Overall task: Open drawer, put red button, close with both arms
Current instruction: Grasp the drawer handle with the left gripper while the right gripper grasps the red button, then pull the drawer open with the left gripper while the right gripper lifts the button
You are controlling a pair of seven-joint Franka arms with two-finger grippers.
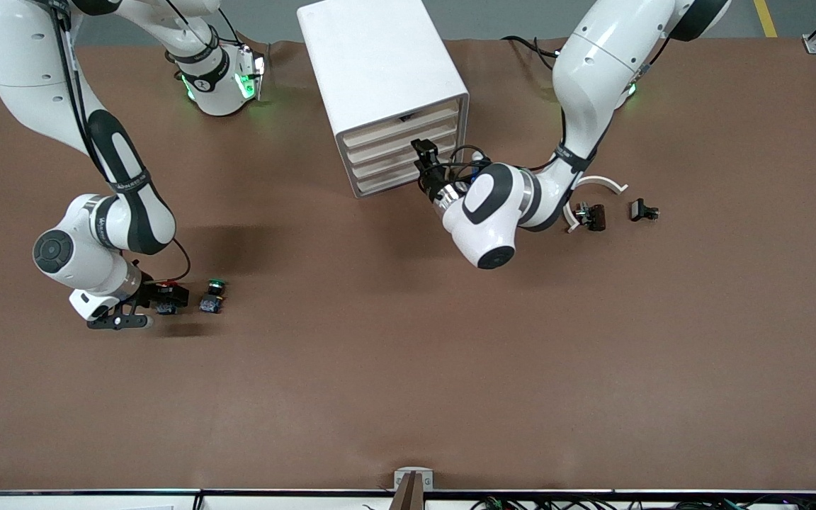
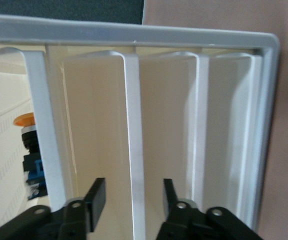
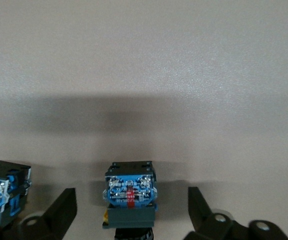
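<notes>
The white cabinet (image 1: 380,64) stands at the robots' edge of the table with all four drawers shut. My left gripper (image 1: 423,157) is at its front, open, and its fingers straddle the front lip of the second drawer (image 2: 133,125) from the top; in the left wrist view my left gripper (image 2: 133,184) does not touch that lip. The red button (image 1: 166,289) lies on the table toward the right arm's end. My right gripper (image 1: 158,302) is low over it, open. In the right wrist view my right gripper (image 3: 131,200) has the button's blue-grey body (image 3: 129,186) between its fingers, apart from both.
A green-capped switch (image 1: 214,292) lies close beside the red button and shows in the right wrist view (image 3: 1,192). An orange-capped switch (image 2: 26,122) sits in the top drawer. Small black parts (image 1: 591,216) (image 1: 643,210) and a white curved piece (image 1: 603,183) lie toward the left arm's end.
</notes>
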